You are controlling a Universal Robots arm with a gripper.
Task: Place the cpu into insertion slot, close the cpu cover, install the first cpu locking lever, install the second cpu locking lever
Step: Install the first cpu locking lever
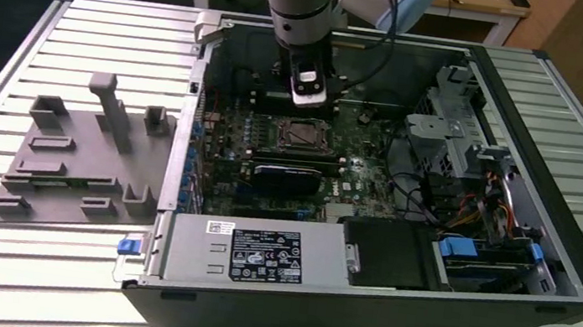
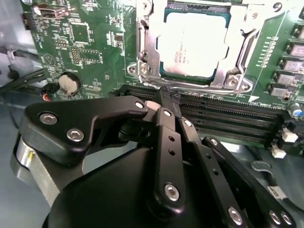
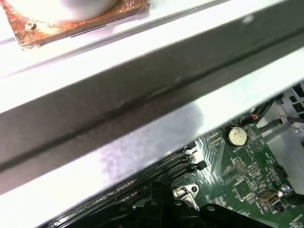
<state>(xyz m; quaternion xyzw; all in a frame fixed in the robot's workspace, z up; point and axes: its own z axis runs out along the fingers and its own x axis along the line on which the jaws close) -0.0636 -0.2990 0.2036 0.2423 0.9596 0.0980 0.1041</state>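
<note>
The cpu point(image 2: 194, 45), a pale silver square, lies in the insertion slot point(image 2: 228, 78) on the green board. The silvery cpu cover point(image 2: 244, 35) lies flat around it as a frame. A thin metal lever point(image 2: 139, 47) runs along one side of the socket. My gripper point(image 2: 167, 97) is shut with nothing between its black fingers. Its tip hangs just off the socket's edge, over the black memory slots. In the exterior view the gripper point(image 1: 309, 102) stands upright right behind the insertion slot point(image 1: 304, 135), inside the open computer case.
Long black memory slots point(image 2: 228, 118) run beside the socket. A coin battery point(image 2: 70, 84) sits on the board. The case's walls point(image 1: 201, 76) enclose the gripper. A power supply point(image 1: 256, 256) and drive cage point(image 1: 463, 144) fill the case. A grey fixture point(image 1: 78, 161) lies on the slatted table.
</note>
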